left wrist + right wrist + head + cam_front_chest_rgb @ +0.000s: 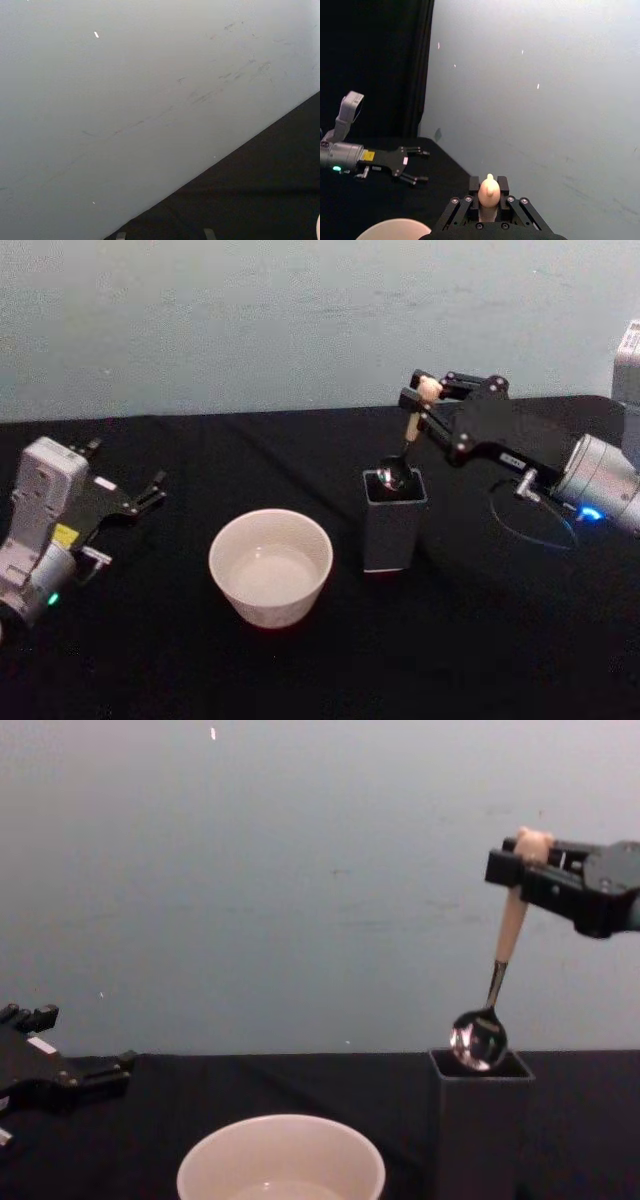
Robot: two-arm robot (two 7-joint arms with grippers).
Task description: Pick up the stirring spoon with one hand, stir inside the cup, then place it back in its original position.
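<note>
Right gripper: closed down to a narrow gap on the stirring spoon, pinching the top of the pale handle just below the bear head. It sits at about 1 o'clock from the holder in the head view.
Reason for grip point: holding the very top keeps the fingers above the holder's narrow mouth, so the stem and bowl hang clear of its walls.
Spoon location: held in the air, with the metal bowl at the holder's mouth. In the chest view the bowl's lower edge sits level with the rim.
Spoon long axis: near vertical. The bowl points down at 6 o'clock and the bear head leans slightly toward 1 o'clock.
Holder: stands upright on the black table, at 3 o'clock from the cup, near it but not touching.
Cup: upright with its mouth facing up, no tool inside. The wide opening gives room for a circular stir.
Left gripper: fingers spread and holding nothing. It is parked low at 9 o'clock from the cup, well apart from it, which leaves the route between holder and cup free.
Task stage (judgement): the spoon is at the holder's mouth. This moment alone does not show whether it is leaving or going back in.
Risk (judgement): the bowl could catch the holder's rim if the arm moves sideways at this height.
</note>
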